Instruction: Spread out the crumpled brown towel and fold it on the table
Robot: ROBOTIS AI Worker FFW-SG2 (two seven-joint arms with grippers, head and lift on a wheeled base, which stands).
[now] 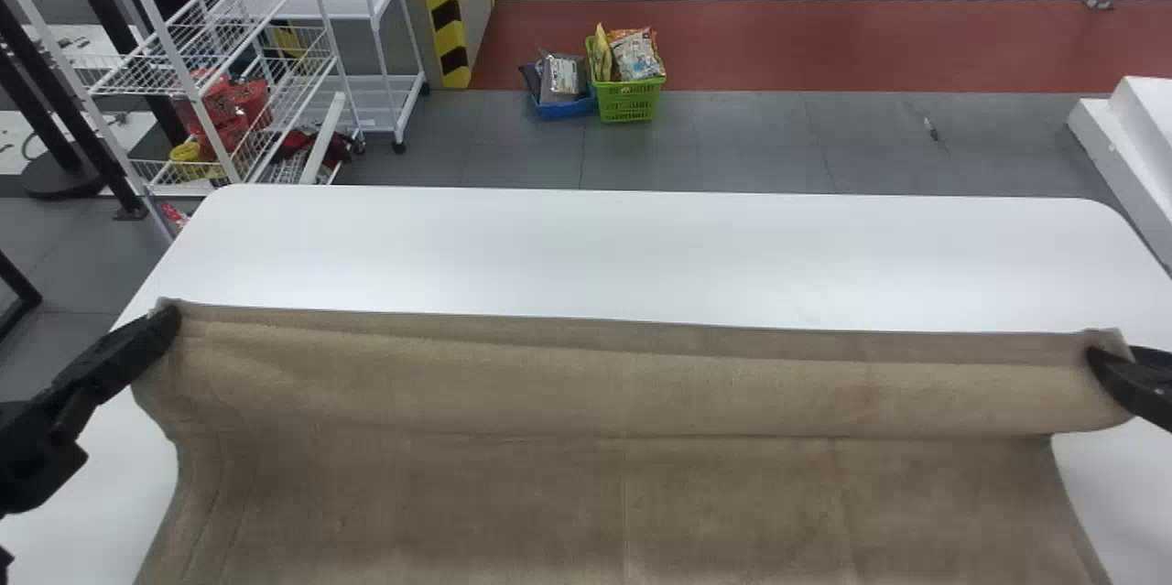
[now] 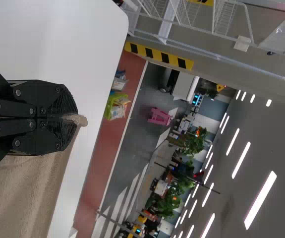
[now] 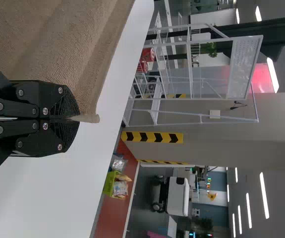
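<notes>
Towel (image 1: 623, 493) over table (image 1: 641, 246), far edge running nine to three o'clock. Left gripper (image 1: 171, 326) clamped on its ten-o'clock corner, right gripper (image 1: 1101, 367) clamped on two-o'clock corner; neither nearer. Rest of towel lies toward six o'clock; fold likely goes that way.

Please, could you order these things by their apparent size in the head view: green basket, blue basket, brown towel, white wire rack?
1. Brown towel
2. White wire rack
3. Green basket
4. Blue basket
</notes>
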